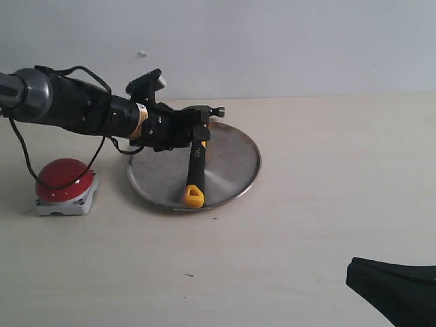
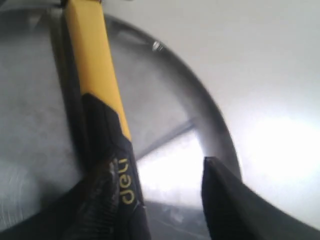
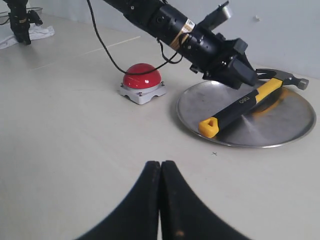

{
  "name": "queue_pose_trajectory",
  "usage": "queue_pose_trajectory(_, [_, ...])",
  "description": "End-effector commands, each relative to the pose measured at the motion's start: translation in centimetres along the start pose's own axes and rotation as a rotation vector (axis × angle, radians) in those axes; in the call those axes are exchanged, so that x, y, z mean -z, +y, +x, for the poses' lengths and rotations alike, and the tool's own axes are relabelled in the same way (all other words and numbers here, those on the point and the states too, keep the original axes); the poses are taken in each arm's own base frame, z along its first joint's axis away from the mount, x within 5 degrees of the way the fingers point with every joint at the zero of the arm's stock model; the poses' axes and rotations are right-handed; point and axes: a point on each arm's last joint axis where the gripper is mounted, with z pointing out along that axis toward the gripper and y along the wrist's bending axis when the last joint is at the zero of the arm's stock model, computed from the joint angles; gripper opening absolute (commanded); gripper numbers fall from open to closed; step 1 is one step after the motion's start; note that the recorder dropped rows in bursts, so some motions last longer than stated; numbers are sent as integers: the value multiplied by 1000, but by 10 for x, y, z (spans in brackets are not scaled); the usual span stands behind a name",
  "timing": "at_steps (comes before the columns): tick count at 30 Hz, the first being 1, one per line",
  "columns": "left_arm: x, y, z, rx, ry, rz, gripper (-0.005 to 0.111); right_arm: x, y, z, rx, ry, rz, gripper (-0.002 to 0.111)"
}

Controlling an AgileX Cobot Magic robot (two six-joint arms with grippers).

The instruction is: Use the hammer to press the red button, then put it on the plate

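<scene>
Hammer [image 1: 195, 167] lies on the plate [image 1: 235, 160], steel head at twelve o'clock, yellow end at six. Left tool [image 1: 197, 133] is over the handle below the head, jaws parted, one side clear of it. Likely rigid and head-heavy; the rubber near the head offers the steadiest hold. Red button [image 1: 63, 178] at nine o'clock

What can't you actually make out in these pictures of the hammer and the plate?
- Claw of the hammer: exterior view, behind the left gripper.
- The left gripper's second finger: left wrist view, a dark blur beside the handle.
- The plate: left wrist view, cut off by frame edges.
- The right gripper: exterior view, cut off by the corner.
- Base screws of the red button: exterior view, too small.
</scene>
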Motion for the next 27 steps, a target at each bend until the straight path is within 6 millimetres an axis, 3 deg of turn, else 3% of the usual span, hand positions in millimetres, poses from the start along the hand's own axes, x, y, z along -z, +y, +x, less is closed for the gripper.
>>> queue_pose_trajectory(1, [31, -23, -23, -48, -43, 90, 10, 1, 0, 0, 6, -5, -1, 0])
queue_pose_trajectory(2, [39, -28, -24, -83, -36, 105, 1, 1, 0, 0, 6, -5, -1, 0])
queue_pose_trajectory(6, [73, -42, -25, -128, -80, 80, 0, 1, 0, 0, 6, -5, -1, 0])
queue_pose_trajectory(10, [124, -43, -10, -205, -176, -81, 0, 1, 0, 0, 6, -5, -1, 0])
queue_pose_trajectory(15, [211, -37, 29, -259, -353, -347, 0, 1, 0, 0, 6, -5, -1, 0])
queue_pose_trajectory(18, [265, -41, 57, -288, -479, -419, 0, 1, 0, 0, 6, -5, -1, 0])
queue_pose_trajectory(22, [318, -50, 92, -326, -627, -386, 0, 1, 0, 0, 6, -5, -1, 0])
queue_pose_trajectory(27, [362, -55, 130, -347, -802, -328, 0, 1, 0, 0, 7, -5, -1, 0])
